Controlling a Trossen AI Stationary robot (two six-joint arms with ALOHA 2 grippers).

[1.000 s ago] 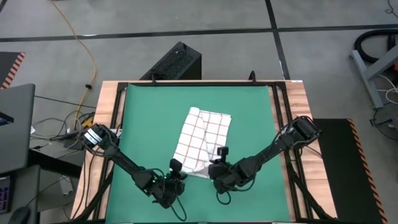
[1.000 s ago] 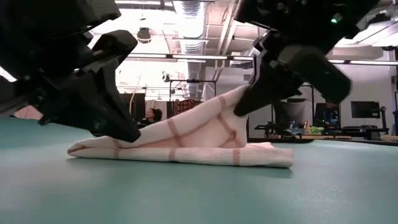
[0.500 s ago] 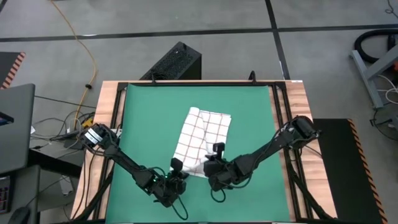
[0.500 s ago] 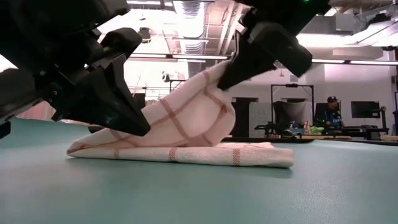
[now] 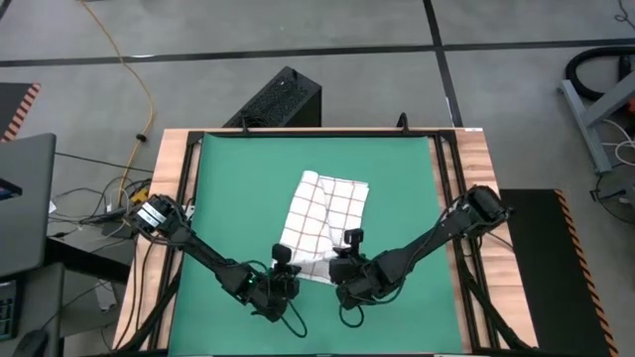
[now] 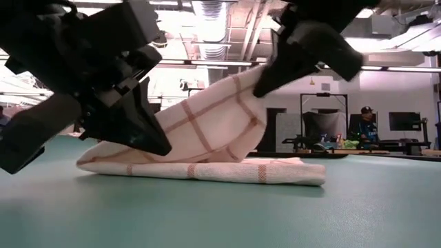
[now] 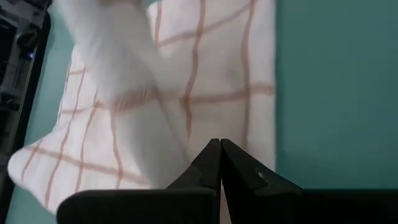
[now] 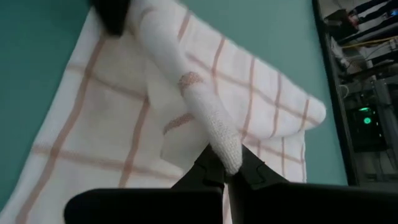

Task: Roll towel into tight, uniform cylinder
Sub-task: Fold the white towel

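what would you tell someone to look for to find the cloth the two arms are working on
Start at the green mat covering the wooden table. Near its middle lies a soft white towel with a thin red grid of checks. It is the only cloth there, and the right gripper pinches a corner of its near edge, lifted off the mat.

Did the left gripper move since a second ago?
Yes. The left gripper, shut on nothing, has slid up the green mat toward its far edge.
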